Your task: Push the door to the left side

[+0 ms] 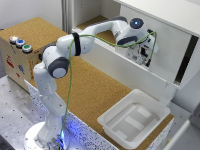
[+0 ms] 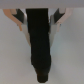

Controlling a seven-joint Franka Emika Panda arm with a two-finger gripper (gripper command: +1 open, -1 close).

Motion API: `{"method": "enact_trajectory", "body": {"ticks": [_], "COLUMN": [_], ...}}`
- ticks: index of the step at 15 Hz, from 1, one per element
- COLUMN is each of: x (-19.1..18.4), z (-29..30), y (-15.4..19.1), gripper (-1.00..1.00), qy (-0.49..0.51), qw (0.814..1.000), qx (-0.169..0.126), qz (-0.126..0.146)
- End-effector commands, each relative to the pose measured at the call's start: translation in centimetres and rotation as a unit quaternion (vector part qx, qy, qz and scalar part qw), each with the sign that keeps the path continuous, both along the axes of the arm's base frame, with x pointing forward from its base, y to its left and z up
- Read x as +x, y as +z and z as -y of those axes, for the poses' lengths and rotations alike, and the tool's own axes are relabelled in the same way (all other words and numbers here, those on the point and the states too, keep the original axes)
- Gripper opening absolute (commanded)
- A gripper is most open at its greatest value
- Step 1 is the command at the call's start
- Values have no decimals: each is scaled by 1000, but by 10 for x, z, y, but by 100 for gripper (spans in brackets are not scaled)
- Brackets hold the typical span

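The door (image 1: pixel 170 50) is a plain flat white panel on the exterior view's right half of the cabinet, with a dark gap along its right edge. My gripper (image 1: pixel 145 57) is held against the door's face near its left part, the arm reaching in from the exterior view's left. The wrist view is blurred. In it the light fingers stand apart on either side of a dark bar, so the gripper (image 2: pixel 42 75) looks part open, set against the white door (image 2: pixel 70 55). The exact contact point is hidden behind the hand.
The cabinet's open left half shows a cork floor (image 1: pixel 102 27). A shallow white tray (image 1: pixel 112 122) lies on the cork table below the door. A box with coloured buttons (image 1: pixel 20 45) stands at the exterior view's left. A green cable (image 1: pixel 70 75) hangs along the arm.
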State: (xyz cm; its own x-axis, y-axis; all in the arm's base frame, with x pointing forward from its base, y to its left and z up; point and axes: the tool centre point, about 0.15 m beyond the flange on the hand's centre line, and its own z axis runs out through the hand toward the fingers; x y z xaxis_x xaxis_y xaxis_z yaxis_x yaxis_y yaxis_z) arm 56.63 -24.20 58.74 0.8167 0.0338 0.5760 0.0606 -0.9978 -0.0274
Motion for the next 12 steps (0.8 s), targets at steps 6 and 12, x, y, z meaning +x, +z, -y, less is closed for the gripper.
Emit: {"method": "enact_trajectory", "body": {"ticks": [6,12], "x": [-8,-9], "z": [-72,-101], "y": [-11,-13], "gripper": [-100,-100], "qy": [-17,-11], "qw": [999,999], "qx": [-30,-44], "qz": [-10,-7]}}
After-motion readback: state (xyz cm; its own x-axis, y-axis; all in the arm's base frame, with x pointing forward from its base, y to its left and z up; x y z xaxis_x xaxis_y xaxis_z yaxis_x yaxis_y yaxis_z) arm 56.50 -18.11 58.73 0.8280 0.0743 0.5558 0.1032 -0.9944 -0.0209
